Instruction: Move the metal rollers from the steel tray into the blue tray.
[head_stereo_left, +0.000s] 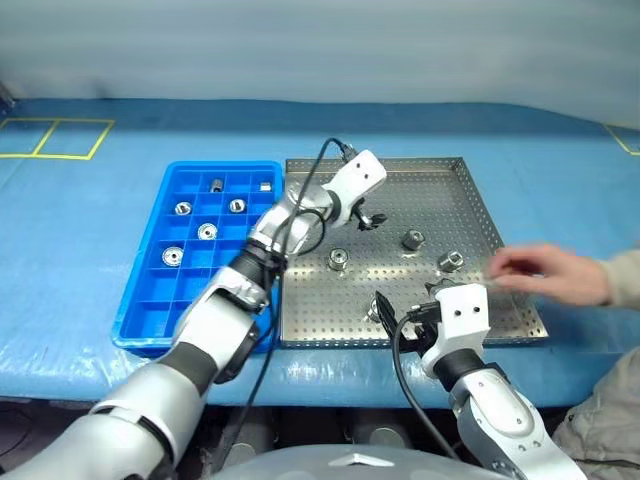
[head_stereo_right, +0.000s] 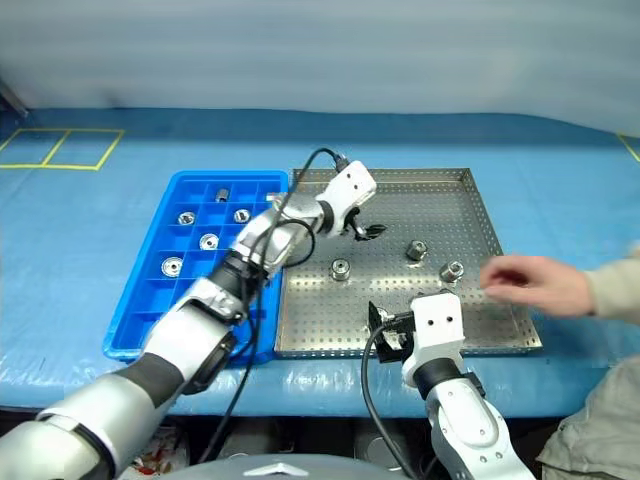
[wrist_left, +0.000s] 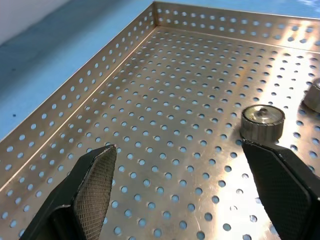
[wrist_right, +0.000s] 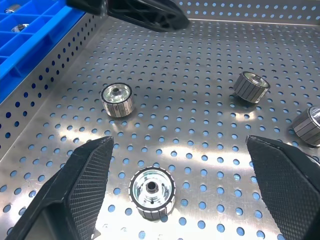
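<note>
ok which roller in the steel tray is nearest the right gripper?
The upright metal roller near the steel tray's front edge, lying right between the open right gripper's fingers. The other three sit farther back.

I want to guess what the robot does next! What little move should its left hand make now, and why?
Probably ease the left gripper forward and down over the nearest roller in the steel tray. Its fingers are open and empty, and that roller stands just ahead of one fingertip, not yet between them. A person's hand hovers at the tray's right side, so go gently.
</note>
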